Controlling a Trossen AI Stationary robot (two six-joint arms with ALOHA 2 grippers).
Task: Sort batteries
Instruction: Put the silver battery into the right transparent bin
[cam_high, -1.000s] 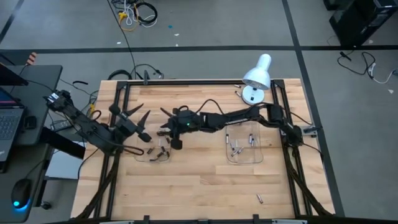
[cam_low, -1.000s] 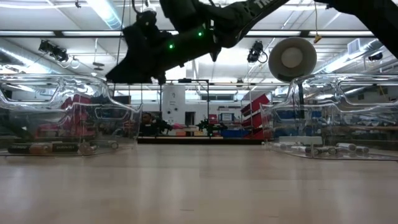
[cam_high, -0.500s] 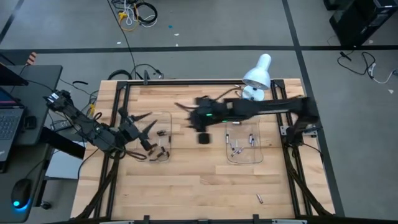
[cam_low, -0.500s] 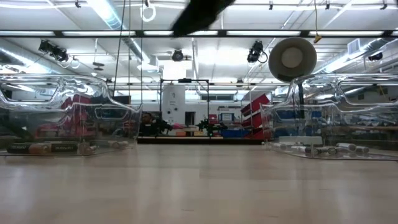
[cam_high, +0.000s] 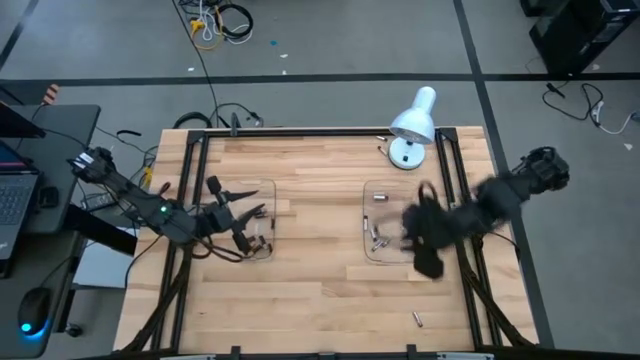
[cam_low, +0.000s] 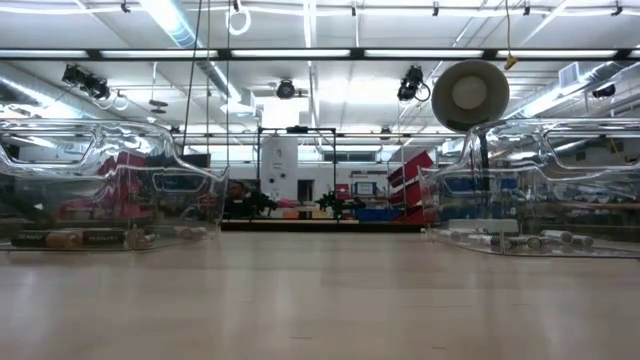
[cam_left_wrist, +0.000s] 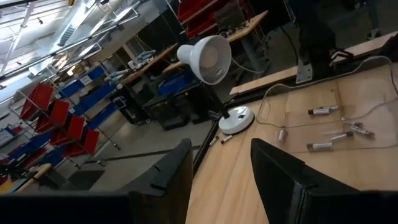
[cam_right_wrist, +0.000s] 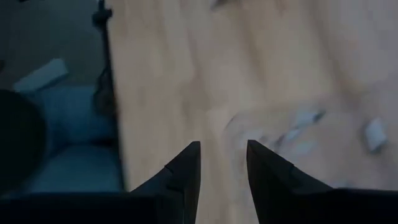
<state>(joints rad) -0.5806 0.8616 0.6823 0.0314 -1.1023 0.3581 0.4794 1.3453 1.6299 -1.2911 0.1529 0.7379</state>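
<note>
Right arm (cam_high: 480, 212): motion-blurred in the high view, gripper outline indistinct. Batteries (cam_right_wrist: 305, 124) in the right wrist view: smeared, colour and count untellable. Both arms: outside the low view.

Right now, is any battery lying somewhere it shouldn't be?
Yes. One silver battery lies alone on the bare wood near the front edge, outside the right tray. Two other small ones sit loose beside the lamp base.

Bright and even overhead, lit by long ceiling strips (cam_low: 250, 52) glaring white across the low view. Soft, short shadows on the pale worktop (cam_high: 320, 290). Heavy motion blur over the right arm (cam_high: 480, 210) from above and throughout its wrist view. Clear trays (cam_low: 100, 180) glinting with reflections.
</note>
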